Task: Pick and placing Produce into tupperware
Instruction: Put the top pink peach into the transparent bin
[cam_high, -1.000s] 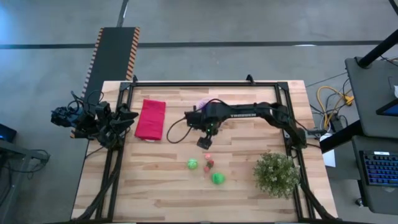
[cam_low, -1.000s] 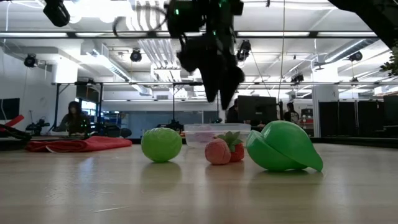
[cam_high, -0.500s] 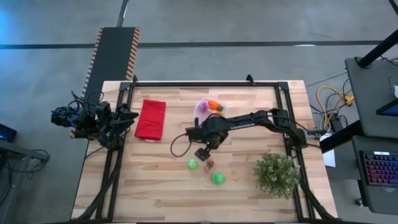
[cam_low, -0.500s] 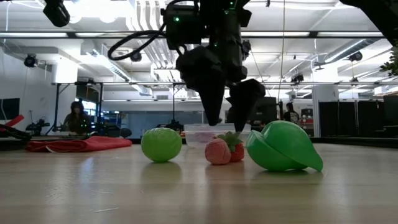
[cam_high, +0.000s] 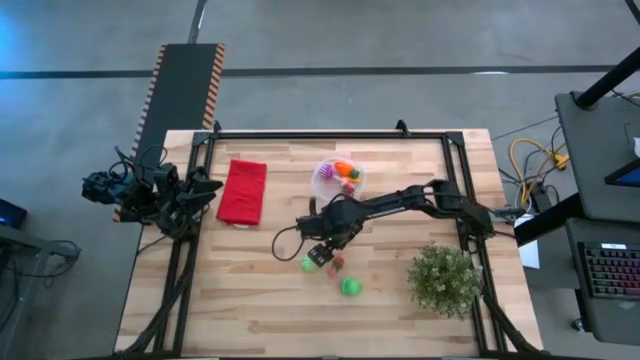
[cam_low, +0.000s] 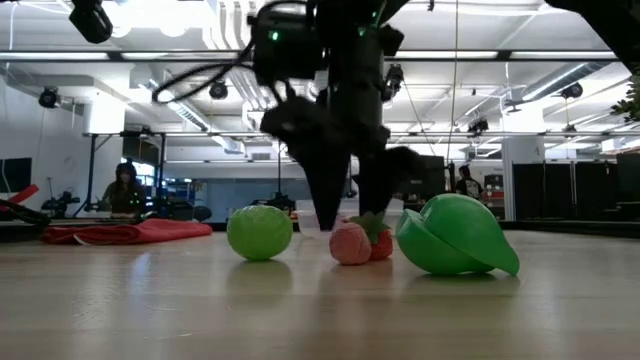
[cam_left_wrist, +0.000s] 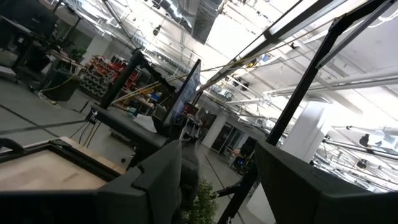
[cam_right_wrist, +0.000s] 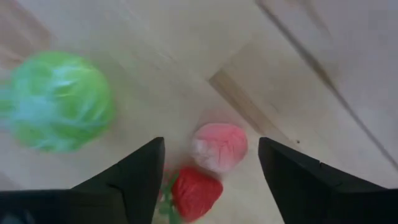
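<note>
My right gripper (cam_high: 322, 255) (cam_low: 347, 205) (cam_right_wrist: 211, 144) is open and points down over the produce in the middle of the table. Its fingers stand on either side of a small pink piece (cam_right_wrist: 219, 146) (cam_low: 350, 243) without touching it. A red strawberry piece (cam_right_wrist: 196, 193) (cam_low: 380, 241) lies against the pink one. A green ball (cam_high: 308, 264) (cam_low: 259, 232) (cam_right_wrist: 56, 109) sits to their left, and a second green piece (cam_high: 350, 286) (cam_low: 455, 235) nearer the front edge. The tupperware (cam_high: 340, 172) holds the orange carrot and the purple ball. My left gripper (cam_left_wrist: 227, 180) is open, parked off the table's left side.
A red folded cloth (cam_high: 242, 190) lies at the table's far left. A bushy green potted plant (cam_high: 444, 278) stands near the right front corner. A dark metal frame (cam_high: 330, 134) runs along the table's edges. Bare wood lies along the front (cam_high: 250, 310).
My right gripper has moved from beside the tupperware toward the table's near edge and down, ending low over the pink and red pieces. The arm no longer covers the tupperware, so the carrot and purple ball inside now show. The produce on the table has stayed put.
</note>
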